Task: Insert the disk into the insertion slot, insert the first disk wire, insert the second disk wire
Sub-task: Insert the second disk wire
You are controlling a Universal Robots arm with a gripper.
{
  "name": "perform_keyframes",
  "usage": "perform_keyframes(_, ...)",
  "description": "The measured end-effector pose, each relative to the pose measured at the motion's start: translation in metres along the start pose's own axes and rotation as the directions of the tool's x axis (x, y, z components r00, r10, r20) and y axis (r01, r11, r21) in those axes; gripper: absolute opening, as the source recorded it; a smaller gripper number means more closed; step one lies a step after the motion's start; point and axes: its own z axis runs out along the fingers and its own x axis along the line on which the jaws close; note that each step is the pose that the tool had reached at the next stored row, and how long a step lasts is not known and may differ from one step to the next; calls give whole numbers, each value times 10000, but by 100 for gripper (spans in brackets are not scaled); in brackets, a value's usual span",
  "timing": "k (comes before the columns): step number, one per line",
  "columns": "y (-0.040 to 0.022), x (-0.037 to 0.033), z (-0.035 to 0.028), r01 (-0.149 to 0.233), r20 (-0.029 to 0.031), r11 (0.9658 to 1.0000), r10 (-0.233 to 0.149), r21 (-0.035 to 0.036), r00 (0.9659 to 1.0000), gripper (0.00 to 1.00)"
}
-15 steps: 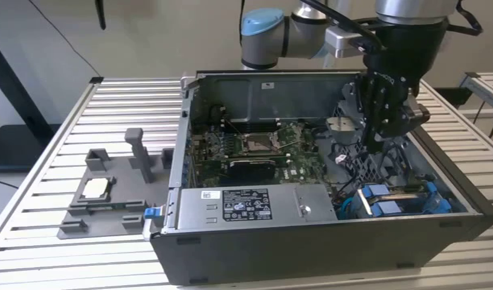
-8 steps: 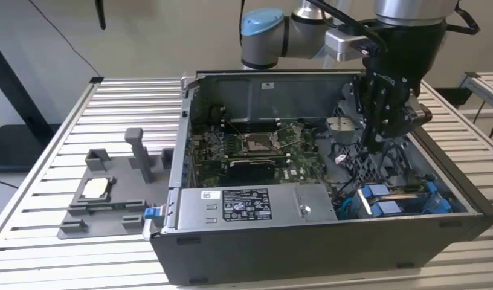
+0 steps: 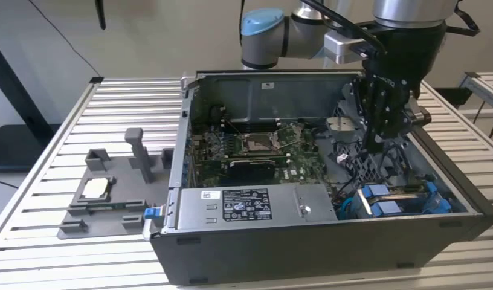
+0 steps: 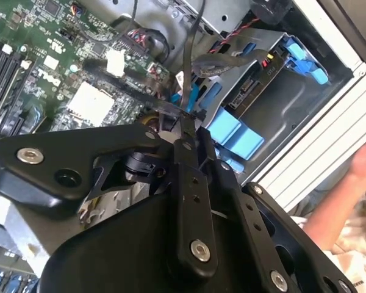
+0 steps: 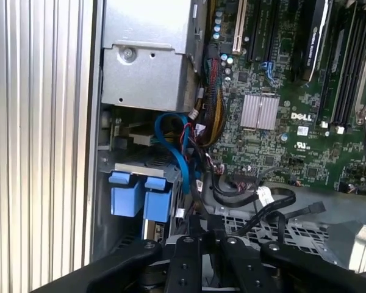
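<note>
1. Your claw (image 4: 184,125) is pressed together on a thin black wire (image 4: 191,55). In the second wrist view the wire runs from the fingertips away across the inside of the case.
2. In the exterior view the claw (image 3: 378,142) hangs inside the open computer case (image 3: 311,254), toward the exterior view's right, just beside the green motherboard (image 3: 255,148).
3. The disk (image 4: 235,131) lies in the insertion slot (image 4: 293,104), near the claw's tips, with its two blue carrier tabs turned toward the claw.
4. In the exterior view you find the disk (image 3: 388,202) and the slot (image 3: 440,205) in the case's near corner on the exterior view's right.
5. In the first wrist view the claw (image 5: 204,235) is close to the disk's blue tabs (image 5: 140,195). A blue cable (image 5: 171,146) loops between them and the silver power-supply box (image 5: 149,55).
6. A person's hand (image 4: 363,162) shows outside the case wall in the second wrist view.
7. The case stands on a slatted metal surface (image 3: 125,103). A grey fixture (image 3: 109,193) sits on it to the exterior view's left, apart from the case.
</note>
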Motion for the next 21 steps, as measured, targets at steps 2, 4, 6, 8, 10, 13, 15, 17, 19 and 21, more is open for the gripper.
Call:
perform_keyframes(2, 1, 3, 1, -1, 0, 10000, 1, 1, 10000, 16)
perform_keyframes(4, 3, 13, 2, -2, 0, 10000, 2, 1, 10000, 16)
perform_keyframes(6, 3, 21, 4, -2, 1, 10000, 2, 2, 10000, 16)
perform_keyframes(8, 1, 34, 7, 1, 0, 10000, -1, -6, 10000, 16)
perform_keyframes(10, -21, 51, 12, 6, 7, 10000, -6, -68, 10000, 16)
perform_keyframes(13, -73, 79, 21, 23, 25, 9998, -23, -215, 10000, 16)
perform_keyframes(15, -102, 102, 28, 38, 40, 9994, -37, -351, 10000, 16)
perform_keyframes(17, -127, 131, 35, 56, 57, 9987, -53, -503, 10000, 16)
perform_keyframes(19, -148, 164, 43, 72, 72, 9979, -68, -644, 10000, 16)
perform_keyframes(21, -167, 203, 53, 84, 86, 9972, -78, -748, 9999, 16)
